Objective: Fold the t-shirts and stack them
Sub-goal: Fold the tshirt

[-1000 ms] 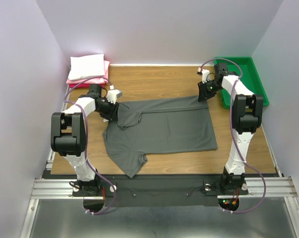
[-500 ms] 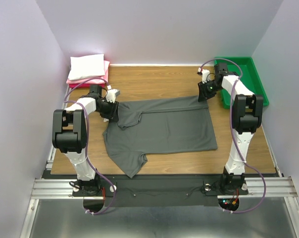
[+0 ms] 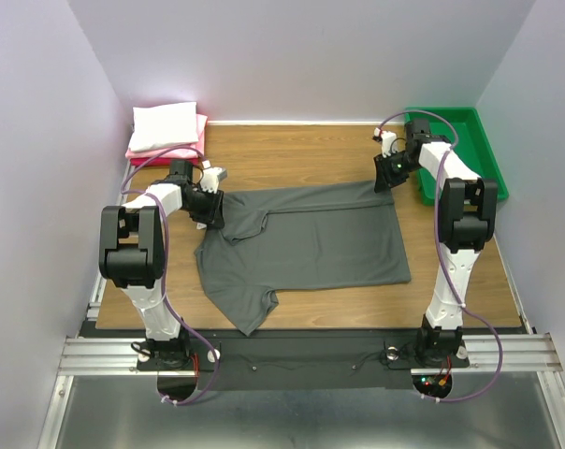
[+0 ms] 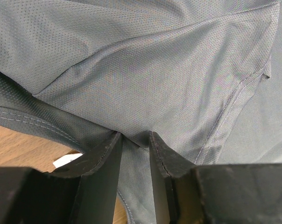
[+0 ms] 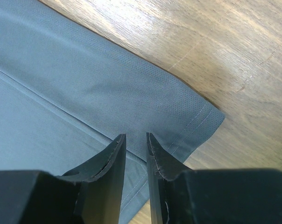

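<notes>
Two left fingers stand open at the charcoal t-shirt, fold between half-hidden.

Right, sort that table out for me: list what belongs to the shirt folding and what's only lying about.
Part of the job:
grey shirt, spread flat, at the open fingers of the left gripper and the right gripper
white folded shirt, far left corner
pink folded shirts beneath it

Just lying about:
green tray, far right corner
</notes>
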Robot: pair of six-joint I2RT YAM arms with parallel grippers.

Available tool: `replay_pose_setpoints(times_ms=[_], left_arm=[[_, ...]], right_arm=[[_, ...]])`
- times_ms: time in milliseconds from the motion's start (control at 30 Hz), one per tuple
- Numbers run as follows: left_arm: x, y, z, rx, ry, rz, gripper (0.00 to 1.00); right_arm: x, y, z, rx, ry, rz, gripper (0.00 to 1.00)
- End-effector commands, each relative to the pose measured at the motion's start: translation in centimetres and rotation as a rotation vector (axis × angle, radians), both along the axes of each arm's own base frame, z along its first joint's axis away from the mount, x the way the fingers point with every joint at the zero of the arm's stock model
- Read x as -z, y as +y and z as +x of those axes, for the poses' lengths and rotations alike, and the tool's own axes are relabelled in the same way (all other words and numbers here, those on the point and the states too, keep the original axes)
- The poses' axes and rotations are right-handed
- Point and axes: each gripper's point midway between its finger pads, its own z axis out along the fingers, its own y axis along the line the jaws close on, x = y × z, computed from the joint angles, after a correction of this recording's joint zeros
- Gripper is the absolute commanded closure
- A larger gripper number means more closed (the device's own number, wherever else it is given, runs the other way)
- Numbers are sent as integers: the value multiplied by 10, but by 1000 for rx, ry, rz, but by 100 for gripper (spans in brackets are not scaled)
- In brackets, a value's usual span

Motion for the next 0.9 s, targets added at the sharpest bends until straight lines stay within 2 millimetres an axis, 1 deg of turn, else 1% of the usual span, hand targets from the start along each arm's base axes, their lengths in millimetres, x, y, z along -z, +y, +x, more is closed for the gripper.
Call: replay_pose_setpoints(times_ms=[0, 100, 200, 233, 300, 333, 367, 433, 467, 500, 600, 667, 733, 767, 800, 867], left_arm=[[-19, -4, 10, 10, -50, -12, 60], [-23, -6, 10, 19, -60, -12, 60], [-27, -9, 11, 39, -76, -8, 64], [-27, -10, 11, 47, -80, -6, 69], [-29, -13, 10, 63, -81, -3, 71], [-31, -14, 9, 95, -94, 5, 65], [-36, -18, 4, 125, -92, -8, 61], [-42, -18, 0, 177, -117, 0, 52], [-45, -17, -2, 197, -129, 5, 49], [-51, -18, -7, 222, -133, 6, 43], [-59, -16, -16, 281, -137, 37, 41], [-59, -19, -28, 358, -123, 61, 41], [-58, -21, -35, 401, -118, 79, 40], [-55, -25, -40, 429, -111, 88, 40], [-54, -25, -46, 451, -101, 104, 39], [-47, -27, -54, 510, -94, 143, 39]], right_arm=[[-7, 4, 5, -10, -24, -1, 70], [-7, 4, 5, -11, -22, 2, 70], [-6, 4, 6, -11, -22, 0, 70], [-6, 5, 6, -12, -24, 0, 70], [-7, 4, 6, -10, -25, -1, 70], [-8, 4, 7, -10, -29, -1, 70], [-8, 3, 6, -11, -28, -3, 70], [-9, 3, 7, -12, -31, -5, 70], [-8, 3, 6, -12, -31, -7, 70], [-8, 3, 6, -12, -29, -9, 70], [-7, 3, 5, -13, -28, -9, 70], [-7, 3, 5, -13, -28, -9, 70], [-8, 3, 5, -13, -29, -10, 70], [-8, 2, 5, -10, -28, -9, 70], [-9, 3, 6, -11, -31, -9, 70], [-9, 3, 6, -10, -31, -9, 70]])
